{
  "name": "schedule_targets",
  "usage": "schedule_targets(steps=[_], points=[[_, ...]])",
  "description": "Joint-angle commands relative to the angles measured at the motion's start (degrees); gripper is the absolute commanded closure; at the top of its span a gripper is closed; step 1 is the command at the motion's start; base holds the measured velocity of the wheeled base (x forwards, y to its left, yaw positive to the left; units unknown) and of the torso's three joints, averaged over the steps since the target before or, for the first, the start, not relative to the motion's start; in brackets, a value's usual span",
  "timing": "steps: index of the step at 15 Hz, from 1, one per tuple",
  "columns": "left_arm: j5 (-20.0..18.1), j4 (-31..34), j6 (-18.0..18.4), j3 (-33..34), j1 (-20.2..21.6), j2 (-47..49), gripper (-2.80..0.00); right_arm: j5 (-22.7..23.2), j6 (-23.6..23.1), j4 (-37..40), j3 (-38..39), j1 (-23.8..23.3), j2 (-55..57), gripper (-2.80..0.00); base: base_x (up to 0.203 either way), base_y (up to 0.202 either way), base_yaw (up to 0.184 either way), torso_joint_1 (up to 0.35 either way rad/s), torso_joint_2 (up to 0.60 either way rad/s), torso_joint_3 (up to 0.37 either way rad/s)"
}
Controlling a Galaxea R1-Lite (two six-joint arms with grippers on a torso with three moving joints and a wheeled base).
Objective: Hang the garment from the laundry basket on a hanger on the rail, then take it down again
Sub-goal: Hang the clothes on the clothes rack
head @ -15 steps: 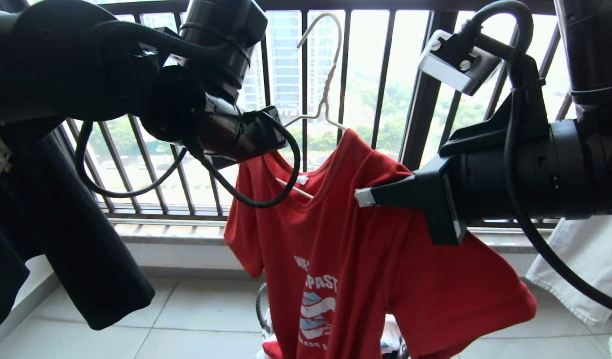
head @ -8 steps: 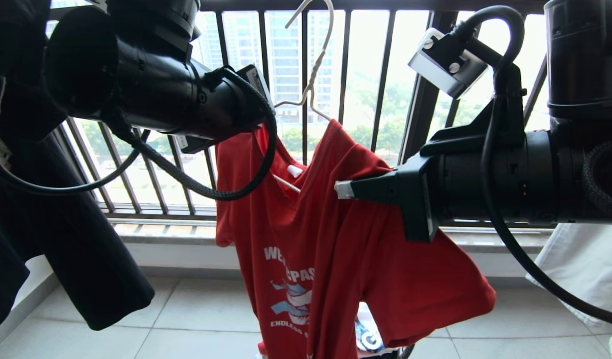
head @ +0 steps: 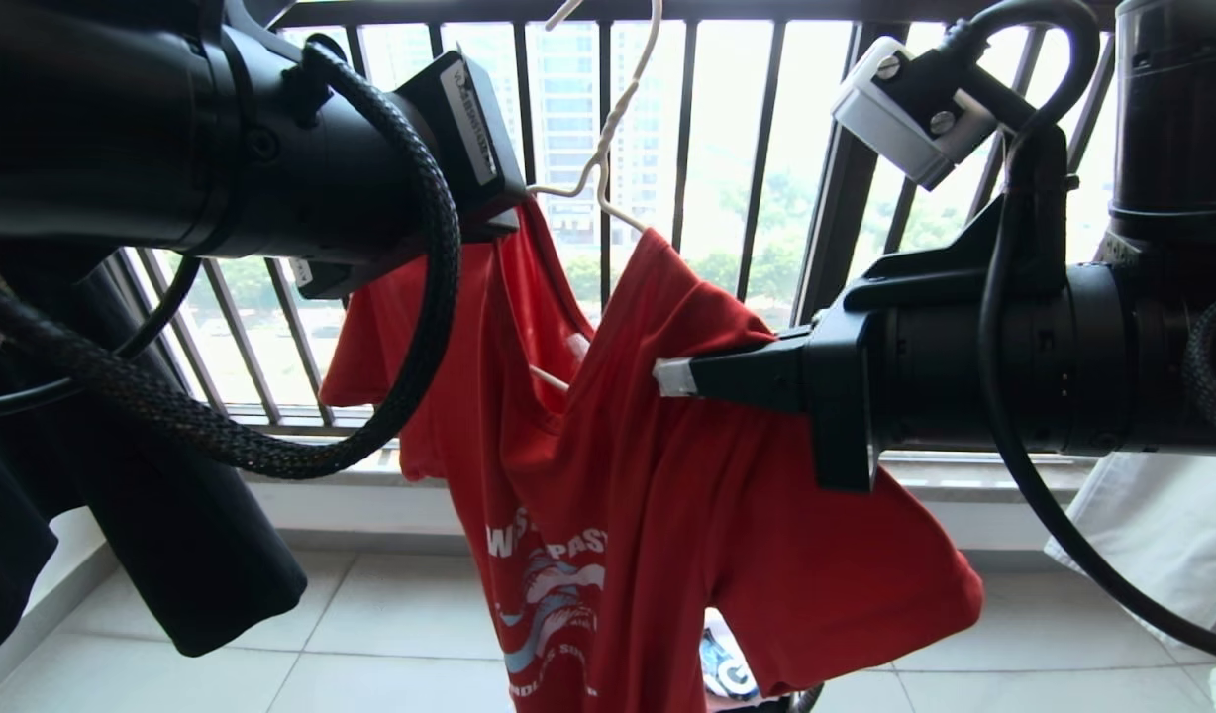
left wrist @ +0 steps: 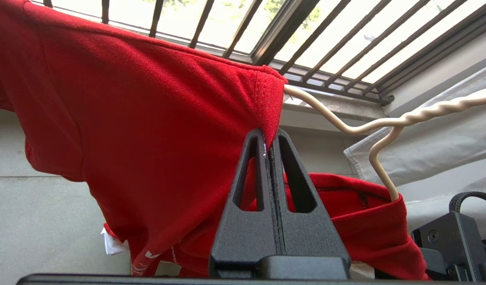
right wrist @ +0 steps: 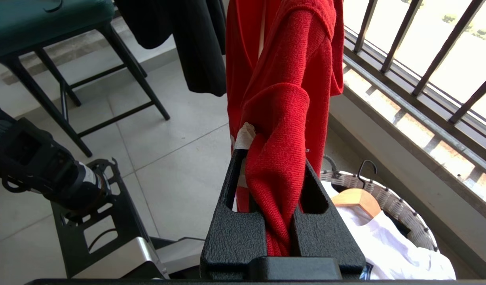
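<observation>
A home balcony used for drying laundry. A dark barred railing runs across the top of the frame, with high-rise blocks and trees beyond it. The floor at the bottom is pale tile. Clothes hang left and right, and a stool stands upper left.

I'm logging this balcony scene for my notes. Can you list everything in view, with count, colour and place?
T-shirt: one, red with white lettering, on the wire hanger, held up by both tools.
Wire hanger: one, white, through the T-shirt's neck.
Laundry basket: one, white mesh, on the floor by the railing.
White T-shirt: one, in the basket.
Wooden hanger: one, light wood, in the basket.
Black shirt: one, hanging at left.
Stool: one, green seat, dark legs.
Railing: dark bars, behind.
Left tool: black, shut on the T-shirt's collar.
Right tool: black, shut on bunched T-shirt fabric.
</observation>
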Motion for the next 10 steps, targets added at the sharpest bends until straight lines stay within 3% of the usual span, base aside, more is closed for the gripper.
schedule_targets(steps=[1, 5, 6, 10], points=[[0.1, 0.2, -0.2, 0.7, -0.8, -0.7, 0.0, 0.3, 0.0, -0.4, 0.6, 0.0, -0.7, 0.0, 0.0, 0.0, 0.0, 0.0, 0.0, 0.0], [0.1, 0.2, 0.5, 1.8, -2.5, -1.5, 0.0, 0.4, 0.0, -0.4, 0.7, 0.0, -0.9, 0.0, 0.0, 0.0, 0.0, 0.0, 0.0, 0.0], [0.1, 0.2, 0.5, 1.8, -2.5, -2.1, -2.8, 0.4, 0.0, -0.5, 0.7, -0.1, -1.0, 0.0, 0.0, 0.0, 0.0, 0.0, 0.0, 0.0], [0.1, 0.2, 0.6, 1.9, -3.8, -4.2, -2.8, 0.4, 0.1, -0.5, 0.8, -0.1, -0.9, 0.0, 0.0, 0.0, 0.0, 0.0, 0.0, 0.0]])
